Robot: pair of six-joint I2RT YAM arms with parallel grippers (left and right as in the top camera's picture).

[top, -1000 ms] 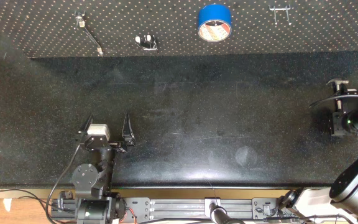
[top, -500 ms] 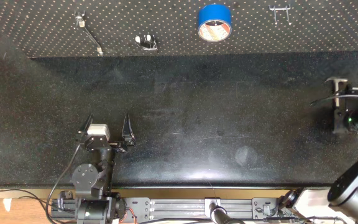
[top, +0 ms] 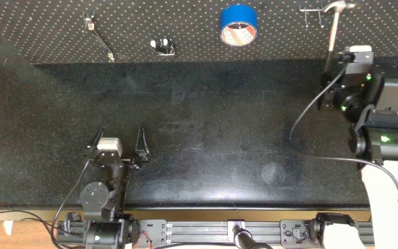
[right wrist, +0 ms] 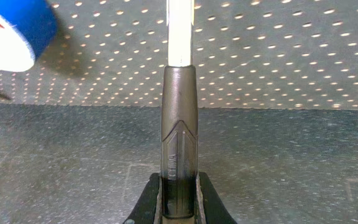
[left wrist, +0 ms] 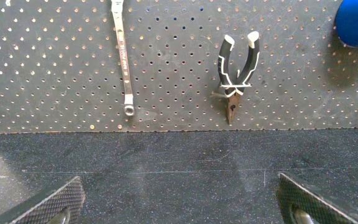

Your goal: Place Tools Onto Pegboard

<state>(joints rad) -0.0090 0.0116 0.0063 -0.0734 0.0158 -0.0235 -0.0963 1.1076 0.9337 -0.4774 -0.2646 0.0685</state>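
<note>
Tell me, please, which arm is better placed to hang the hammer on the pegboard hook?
Right: the right tool holds the hammer, head up near the pegboard hook; the left tool sits open, far across the table.

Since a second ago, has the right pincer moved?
Yes. The right pincer, shut on the hammer, has gone from the table's right edge up the top view to the pegboard; the hammer head now sits beside the metal hook.

Legible text: none. Print inside the blue tape roll, on the pegboard: too small to read.
</note>
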